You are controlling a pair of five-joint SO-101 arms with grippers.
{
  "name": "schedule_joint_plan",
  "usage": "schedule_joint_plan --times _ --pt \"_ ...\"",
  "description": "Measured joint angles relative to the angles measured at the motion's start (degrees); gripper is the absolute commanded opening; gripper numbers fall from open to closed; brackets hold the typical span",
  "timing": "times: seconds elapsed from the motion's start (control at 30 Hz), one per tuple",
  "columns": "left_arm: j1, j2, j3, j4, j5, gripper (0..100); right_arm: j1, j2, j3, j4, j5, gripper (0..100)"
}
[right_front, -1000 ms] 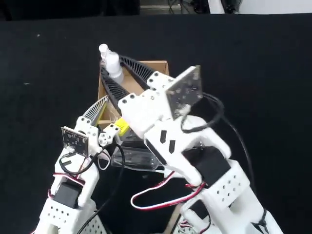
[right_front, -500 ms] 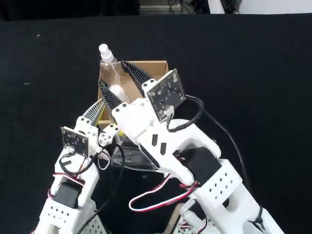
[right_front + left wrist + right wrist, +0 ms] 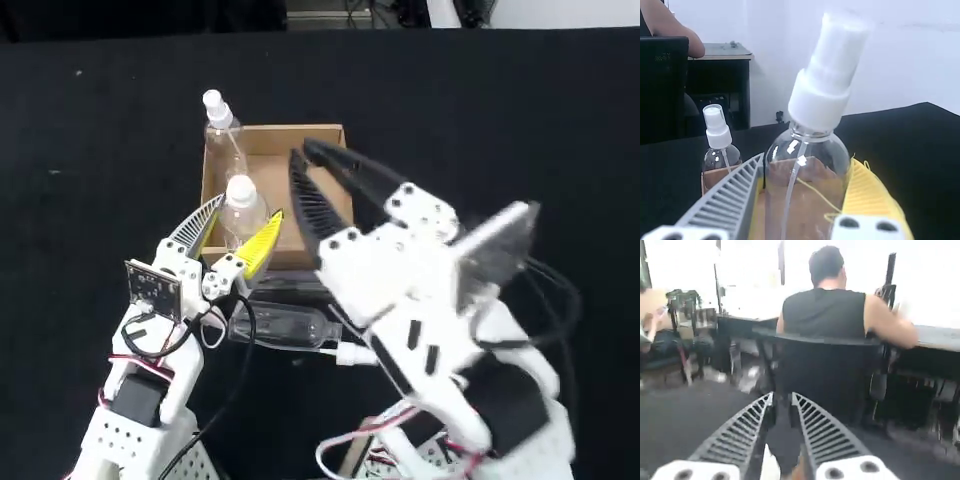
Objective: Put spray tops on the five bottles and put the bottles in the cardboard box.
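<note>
Jaws of the left gripper [image 3: 248, 208] clamp a capped bottle [image 3: 810, 150] upright over the near-left of the cardboard box [image 3: 322, 129]. Right gripper [image 3: 300, 152] hovers alongside, narrowly parted and empty. Advice: lower straight down, clear of the far-left bottle [image 3: 218, 125].

Flat black matte tabletop [image 3: 520, 130] spread wide in the high view, with a white surface [image 3: 570, 12] beyond its far edge at 1 o'clock. Farther off in the room, a dark desk with grey top [image 3: 722, 50] against a plain white wall [image 3: 900, 65]. Also a black office chair with curved back [image 3: 825, 370].
</note>
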Motion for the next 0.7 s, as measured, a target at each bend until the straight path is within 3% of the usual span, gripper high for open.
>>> schedule_joint_plan --times 0.7 --pt "0.0 0.0 0.0 0.0 0.0 3 -3.96 16.0 6.24 -12.57 0.0 2.4"
